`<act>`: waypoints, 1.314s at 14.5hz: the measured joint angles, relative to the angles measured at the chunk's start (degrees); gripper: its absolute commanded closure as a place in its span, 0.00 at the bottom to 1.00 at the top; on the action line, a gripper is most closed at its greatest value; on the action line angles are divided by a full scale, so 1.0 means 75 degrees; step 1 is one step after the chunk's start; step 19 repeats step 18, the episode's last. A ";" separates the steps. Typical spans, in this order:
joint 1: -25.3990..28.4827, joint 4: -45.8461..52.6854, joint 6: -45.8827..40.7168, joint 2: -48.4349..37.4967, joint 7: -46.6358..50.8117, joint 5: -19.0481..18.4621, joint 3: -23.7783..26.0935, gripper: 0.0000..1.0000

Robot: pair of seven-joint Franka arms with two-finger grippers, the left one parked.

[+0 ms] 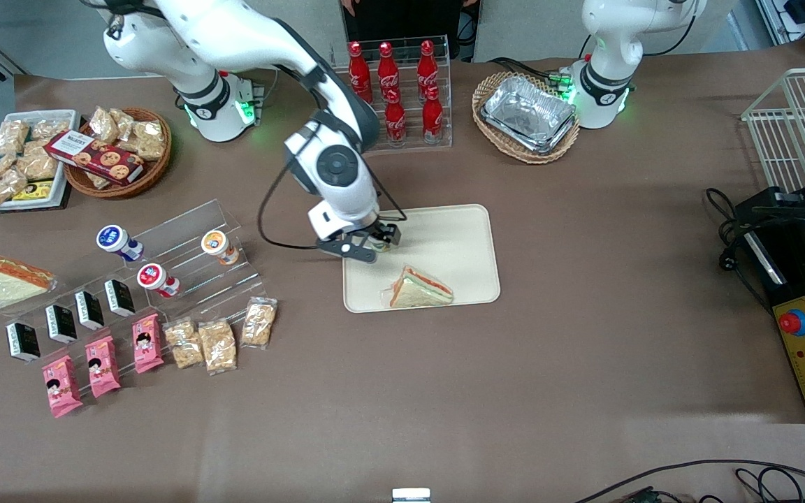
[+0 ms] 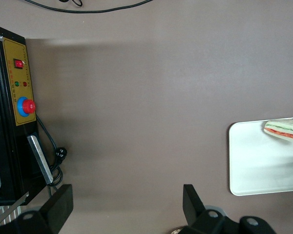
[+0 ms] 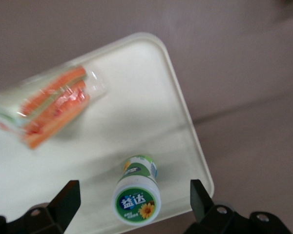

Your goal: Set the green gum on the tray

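Observation:
The green gum (image 3: 136, 195), a small white bottle with a green lid and label, sits on the beige tray (image 3: 136, 112) near one of its corners. My right gripper (image 3: 134, 194) is open well above it, with neither finger touching the bottle. In the front view the gripper (image 1: 374, 246) hangs over the tray (image 1: 458, 230) at the edge toward the working arm's end, and the gum (image 1: 381, 242) peeks out between the fingers. The tray's edge also shows in the left wrist view (image 2: 254, 165).
A wrapped sandwich (image 1: 420, 288) lies on the tray, nearer the front camera than the gum. A clear stepped shelf holds blue-lidded (image 1: 117, 241), orange-lidded (image 1: 217, 244) and red-lidded (image 1: 156, 278) bottles. A cola rack (image 1: 402, 91) and a basket of foil trays (image 1: 527, 115) stand farther back.

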 measured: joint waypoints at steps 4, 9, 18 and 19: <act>-0.1255 0.1340 -0.2481 -0.1041 -0.1691 -0.0016 -0.0041 0.00; -0.3440 0.2054 -0.3710 -0.1687 -0.4669 -0.0036 -0.0088 0.00; -0.6373 0.2071 -0.4067 -0.2007 -0.9351 -0.0629 -0.0297 0.00; -0.6373 0.2071 -0.4067 -0.2007 -0.9351 -0.0629 -0.0297 0.00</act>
